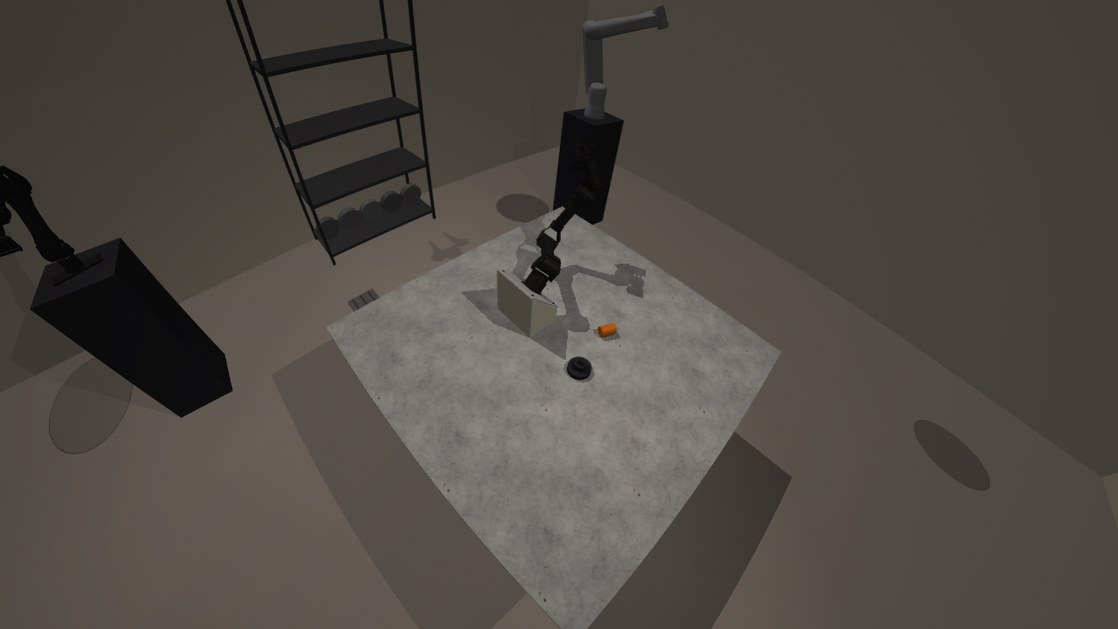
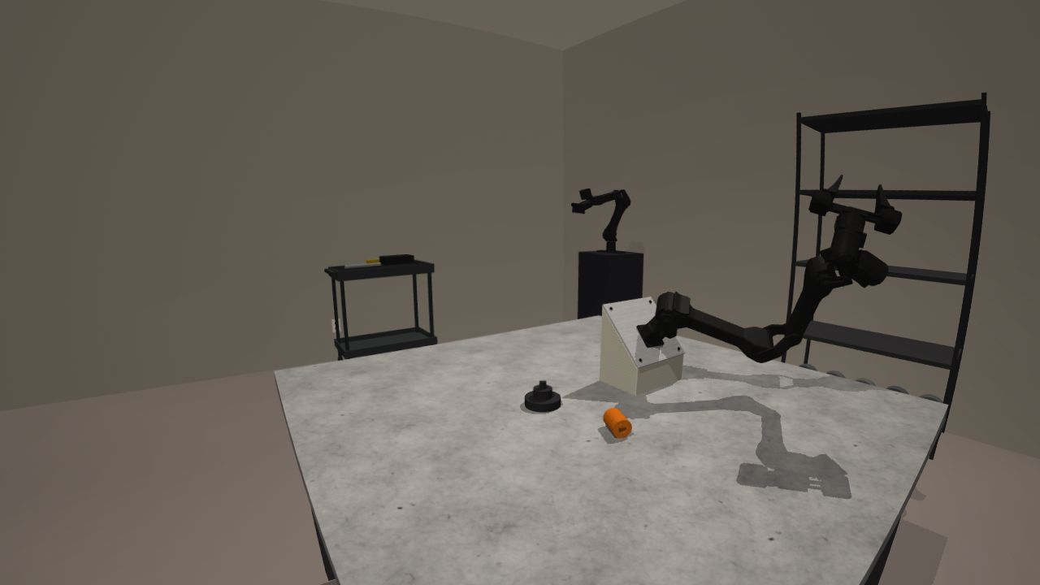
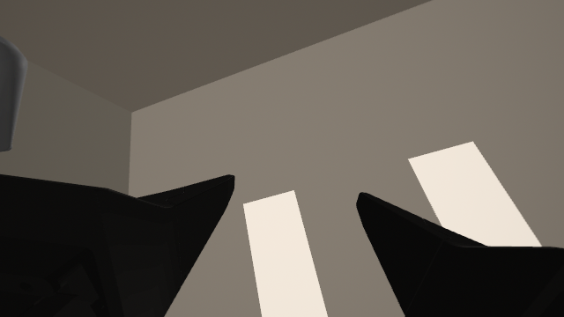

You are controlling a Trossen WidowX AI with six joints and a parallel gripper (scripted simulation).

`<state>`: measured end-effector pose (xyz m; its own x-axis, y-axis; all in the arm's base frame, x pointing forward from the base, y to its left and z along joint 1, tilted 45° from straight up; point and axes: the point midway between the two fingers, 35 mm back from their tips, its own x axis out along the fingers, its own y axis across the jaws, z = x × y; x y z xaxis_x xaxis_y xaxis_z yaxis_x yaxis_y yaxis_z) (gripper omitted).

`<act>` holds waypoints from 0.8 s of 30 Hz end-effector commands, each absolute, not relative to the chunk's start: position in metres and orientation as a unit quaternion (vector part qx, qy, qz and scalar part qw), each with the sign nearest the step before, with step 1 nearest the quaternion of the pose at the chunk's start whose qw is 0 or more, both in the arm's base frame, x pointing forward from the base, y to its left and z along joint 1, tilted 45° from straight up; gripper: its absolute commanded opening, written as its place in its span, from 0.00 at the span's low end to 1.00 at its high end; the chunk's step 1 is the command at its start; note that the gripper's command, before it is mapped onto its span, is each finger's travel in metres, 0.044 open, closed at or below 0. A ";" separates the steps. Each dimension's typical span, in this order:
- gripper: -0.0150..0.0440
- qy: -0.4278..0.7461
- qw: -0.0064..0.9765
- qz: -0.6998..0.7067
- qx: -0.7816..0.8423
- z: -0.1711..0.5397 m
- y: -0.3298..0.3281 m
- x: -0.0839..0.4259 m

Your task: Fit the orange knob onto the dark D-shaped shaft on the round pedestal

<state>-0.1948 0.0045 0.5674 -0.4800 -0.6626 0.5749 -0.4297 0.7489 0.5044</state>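
Orange cylindrical knob (image 1: 607, 329) (image 2: 616, 422) is lying on its side on your mottled grey tabletop (image 1: 500, 438) (image 2: 465, 494), near the round black pedestal (image 1: 579, 368) (image 2: 542, 400). Your black gripper (image 2: 860, 183) (image 3: 296, 190) is pointing upward, fingers standing wide open, holding nothing.

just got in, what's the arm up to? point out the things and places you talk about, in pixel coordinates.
Nothing is being handled right now. The black arm (image 1: 547, 254) (image 2: 727, 333), mounted on a slanted box (image 1: 515, 305) (image 2: 617, 363), has its gripper (image 2: 860, 181) (image 3: 296, 190) open and raised, away from the parts. The orange knob (image 1: 607, 329) (image 2: 615, 422) lies on its side on the table (image 1: 547, 485) (image 2: 509, 494), near the dark round pedestal (image 1: 579, 369) (image 2: 542, 401). The shaft (image 2: 542, 383) is bare, so the knob still needs picking up, aligning and pressing on.
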 end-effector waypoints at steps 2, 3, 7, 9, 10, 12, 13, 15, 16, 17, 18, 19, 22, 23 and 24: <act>1.00 -0.835 0.416 -0.165 0.319 0.571 -0.003 -0.185; 1.00 -0.819 0.441 -0.185 0.315 0.576 -0.012 -0.173; 1.00 -0.727 0.562 -0.271 0.287 0.590 -0.051 -0.109; 1.00 -0.685 0.607 -0.297 0.271 0.593 -0.065 -0.082; 1.00 -0.660 0.633 -0.310 0.262 0.593 -0.072 -0.066; 1.00 -0.606 0.681 -0.330 0.245 0.591 -0.087 -0.031; 1.00 -0.577 0.705 -0.338 0.236 0.588 -0.094 -0.013; 1.00 -0.518 0.751 -0.349 0.216 0.581 -0.107 0.024; 1.00 -0.488 0.772 -0.352 0.205 0.576 -0.112 0.042; 1.00 -0.457 0.792 -0.354 0.194 0.570 -0.116 0.059; 1.00 -0.427 0.812 -0.354 0.183 0.564 -0.120 0.076; 1.00 -0.397 0.830 -0.352 0.172 0.557 -0.124 0.093; 1.00 -0.302 0.881 -0.339 0.131 0.533 -0.130 0.144; 1.00 -0.270 0.897 -0.331 0.116 0.523 -0.130 0.160; 1.00 -0.238 0.911 -0.322 0.100 0.513 -0.130 0.176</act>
<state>0.1249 -0.1271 0.5435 0.5363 -0.6916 0.4837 0.4978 0.7220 0.4805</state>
